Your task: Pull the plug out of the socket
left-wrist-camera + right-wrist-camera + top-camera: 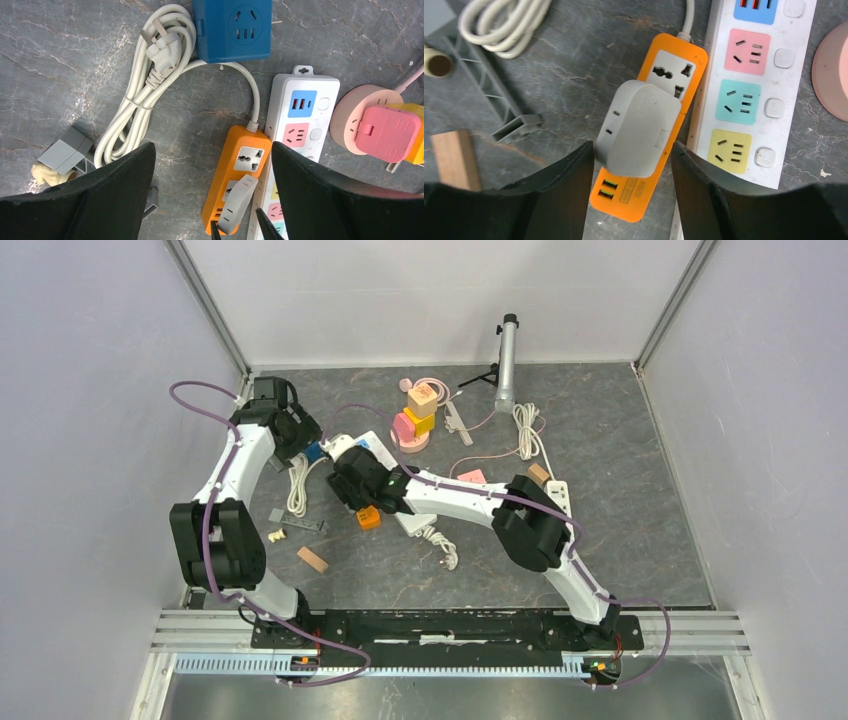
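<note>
As far as can be judged, the pull is begun but not finished. The grey blocky plastic plug [639,132] sits tilted over the middle socket of the orange plastic power strip [624,200], which lies left of the centre of the bench [620,540]. Whether its prongs are out cannot be told. The right gripper [631,147] reaches down over it, black fingers [569,185] closing on the plug's two sides. The left gripper [212,150] hovers nearer the far-left corner, fingers spread wide and grasping nothing.

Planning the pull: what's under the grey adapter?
The orange power strip lies under the grey adapter; one universal socket shows beyond it, green USB ports nearer. The socket it covers and its pins are hidden.
</note>
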### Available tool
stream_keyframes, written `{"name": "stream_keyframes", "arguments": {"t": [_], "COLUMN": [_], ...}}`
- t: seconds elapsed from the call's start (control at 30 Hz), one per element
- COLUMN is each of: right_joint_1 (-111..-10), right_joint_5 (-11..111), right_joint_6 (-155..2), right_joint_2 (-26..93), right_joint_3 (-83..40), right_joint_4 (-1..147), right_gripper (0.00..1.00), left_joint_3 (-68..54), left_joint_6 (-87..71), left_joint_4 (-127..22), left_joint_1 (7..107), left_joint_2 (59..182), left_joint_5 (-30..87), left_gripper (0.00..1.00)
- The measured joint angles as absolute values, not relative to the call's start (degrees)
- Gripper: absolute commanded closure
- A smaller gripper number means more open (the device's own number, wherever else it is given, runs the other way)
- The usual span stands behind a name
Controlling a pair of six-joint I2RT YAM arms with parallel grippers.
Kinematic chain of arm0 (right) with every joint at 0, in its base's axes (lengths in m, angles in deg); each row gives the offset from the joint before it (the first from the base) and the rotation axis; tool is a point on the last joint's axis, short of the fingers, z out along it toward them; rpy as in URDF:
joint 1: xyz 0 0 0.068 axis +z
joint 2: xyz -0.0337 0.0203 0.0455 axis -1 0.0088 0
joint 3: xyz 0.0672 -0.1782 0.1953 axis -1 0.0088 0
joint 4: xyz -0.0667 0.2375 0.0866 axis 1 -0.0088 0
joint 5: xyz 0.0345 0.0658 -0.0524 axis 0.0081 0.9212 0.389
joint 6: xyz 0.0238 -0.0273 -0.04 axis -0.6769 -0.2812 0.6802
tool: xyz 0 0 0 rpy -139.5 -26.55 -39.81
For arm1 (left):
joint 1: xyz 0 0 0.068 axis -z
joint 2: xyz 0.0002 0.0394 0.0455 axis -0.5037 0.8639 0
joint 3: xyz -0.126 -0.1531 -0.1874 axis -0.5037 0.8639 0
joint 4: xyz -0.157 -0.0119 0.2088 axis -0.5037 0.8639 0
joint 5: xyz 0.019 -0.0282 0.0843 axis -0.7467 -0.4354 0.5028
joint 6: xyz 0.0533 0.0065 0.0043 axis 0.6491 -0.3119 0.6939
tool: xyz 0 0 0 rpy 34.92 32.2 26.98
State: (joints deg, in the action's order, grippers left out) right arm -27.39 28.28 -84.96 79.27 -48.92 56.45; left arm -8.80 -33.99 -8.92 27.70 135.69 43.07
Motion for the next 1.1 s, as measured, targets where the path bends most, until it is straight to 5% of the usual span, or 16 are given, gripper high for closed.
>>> {"name": "stream_keyframes", "arguments": {"t": [0.43, 1.1], "right_joint_1": [-27.67, -33.59], "right_joint_5": [25.72, 40.36], "right_joint_6": [-86.82, -96.92], "right_joint_2": [80.46, 71.91], "right_joint_3": [-50.26, -32.64], "right_joint_4": [56.07, 68.73], "right_gripper": [0.68, 0.66], "left_joint_3": [-3.19, 14.87], "left_joint_6": [-34.88, -35.15], "left_joint_4": [-9.95, -23.41], "left_joint_1": [27.70, 27.77], "left_joint_2": [133.26, 128.72], "left_joint_5": [40.62, 18.24], "left_gripper": [0.23, 0.37]}}
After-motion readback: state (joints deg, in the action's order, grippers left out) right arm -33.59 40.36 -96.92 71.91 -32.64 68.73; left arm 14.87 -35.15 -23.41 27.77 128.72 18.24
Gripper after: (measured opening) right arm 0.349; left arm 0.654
